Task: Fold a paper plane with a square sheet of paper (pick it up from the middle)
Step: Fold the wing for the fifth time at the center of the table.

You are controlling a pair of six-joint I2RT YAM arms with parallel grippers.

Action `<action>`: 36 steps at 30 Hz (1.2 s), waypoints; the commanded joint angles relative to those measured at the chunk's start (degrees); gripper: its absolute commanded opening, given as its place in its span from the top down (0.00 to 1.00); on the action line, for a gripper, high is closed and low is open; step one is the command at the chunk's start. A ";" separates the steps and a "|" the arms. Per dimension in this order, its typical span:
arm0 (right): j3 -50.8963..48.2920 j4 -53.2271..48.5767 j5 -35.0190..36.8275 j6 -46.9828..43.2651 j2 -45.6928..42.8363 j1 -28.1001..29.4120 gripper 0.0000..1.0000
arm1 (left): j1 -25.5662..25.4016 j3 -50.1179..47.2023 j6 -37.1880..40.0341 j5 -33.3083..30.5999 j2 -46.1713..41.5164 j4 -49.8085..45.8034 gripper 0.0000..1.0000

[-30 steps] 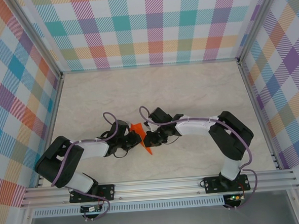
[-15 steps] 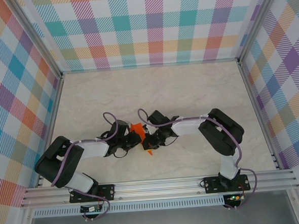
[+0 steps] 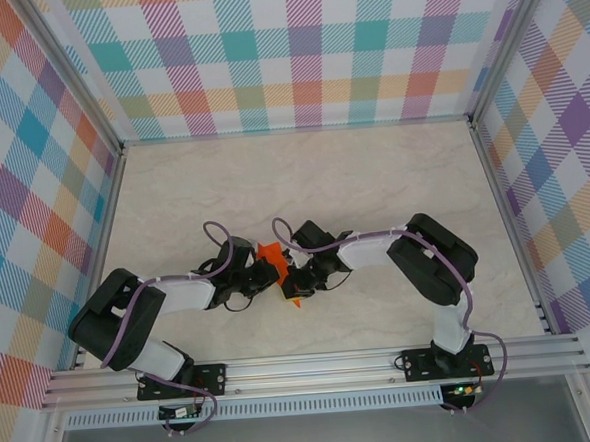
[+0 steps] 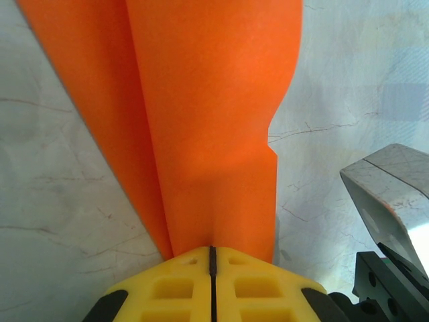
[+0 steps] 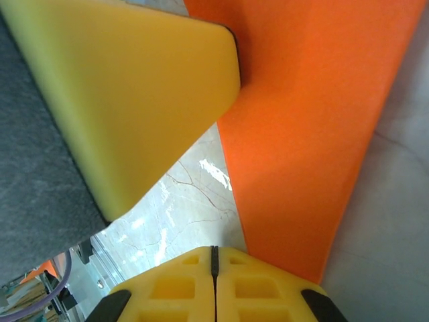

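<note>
The square sheet of paper (image 3: 272, 254) is bright orange and folded into a narrow creased shape like a paper plane. It lies mid-table between the two grippers. My left gripper (image 3: 269, 273) is shut on the paper's left edge. In the left wrist view the paper (image 4: 208, 121) runs straight up from the closed yellow jaws (image 4: 212, 249). My right gripper (image 3: 292, 281) is shut too. In the right wrist view the paper (image 5: 315, 134) passes under its right fingertip, beside the closed seam (image 5: 214, 249). Whether the right jaws pinch the paper cannot be told. A left finger (image 5: 134, 87) sits close by.
The marble tabletop (image 3: 372, 176) is walled by checked panels (image 3: 295, 51) on three sides. An aluminium rail (image 3: 314, 365) runs along the near edge. Both arms' forearms meet at mid-table, and the right elbow (image 3: 438, 257) is folded inward.
The right arm has moved down, bringing its gripper against the paper, and its jaws have closed the last bit. The left arm holds still.
</note>
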 commanded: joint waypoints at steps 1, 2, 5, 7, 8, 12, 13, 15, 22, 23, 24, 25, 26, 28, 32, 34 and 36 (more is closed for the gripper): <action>-1.47 -0.86 -2.10 -1.60 2.34 0.64 0.96 | -0.38 -0.87 0.41 -3.43 0.68 -4.76 0.93; -1.85 -0.84 -2.10 -1.97 2.69 0.65 0.98 | -0.37 -0.85 0.41 -3.52 0.73 -4.87 0.94; -3.46 -0.54 -2.48 -3.33 3.53 0.65 1.00 | -0.38 -0.77 0.15 -4.12 1.05 -5.47 0.95; -5.17 0.63 -3.35 -3.96 3.33 0.65 1.00 | -0.38 -0.77 -0.16 -4.61 1.16 -5.98 0.96; -6.01 0.98 -3.62 -4.45 2.95 0.65 1.00 | -0.38 -0.77 -0.16 -4.87 1.17 -6.38 0.96; -9.37 1.25 -4.53 -6.99 1.19 0.65 1.00 | -0.38 -0.73 -0.77 -6.46 1.09 -8.08 0.98; -10.26 1.00 -4.69 -7.75 0.53 0.65 1.00 | -0.38 -0.77 -0.97 -6.92 1.08 -8.48 0.98; -11.74 0.58 -5.31 -9.03 -0.83 0.65 1.00 | -0.38 -0.64 -1.28 -7.44 1.20 -8.89 0.98; -14.98 -3.90 -3.42 -12.80 -6.66 0.50 1.00 | -0.38 -0.07 -1.61 -7.31 1.79 -9.09 0.98; -15.06 -4.56 -2.63 -13.25 -7.36 0.40 1.00 | -0.38 0.19 -1.61 -7.17 1.78 -9.15 0.98; -14.90 -5.13 -1.26 -13.35 -7.99 0.27 1.00 | -0.38 0.30 -1.51 -6.88 1.78 -9.16 0.98; -14.77 -5.38 -0.54 -13.53 -8.46 0.14 1.00 | -0.38 0.54 -1.52 -6.59 1.78 -9.10 0.98; -14.49 -5.73 0.44 -13.57 -8.90 -0.12 1.00 | -0.38 0.76 -1.48 -6.20 1.83 -9.00 0.98; -13.77 -6.47 2.88 -13.50 -9.87 -0.74 1.00 | -0.38 1.22 -1.44 -5.59 1.70 -8.75 0.98; -12.51 -4.66 5.79 -12.18 -13.96 -1.20 1.00 | -0.38 2.43 -1.53 -5.13 1.53 -8.81 0.98; -11.56 -2.87 6.24 -10.44 -15.30 -1.16 1.00 | -0.38 2.81 -1.57 -5.06 1.60 -8.74 0.98; -10.79 -0.47 6.52 -8.59 -15.48 -1.20 1.00 | -0.38 3.09 -1.78 -5.05 1.78 -8.64 0.98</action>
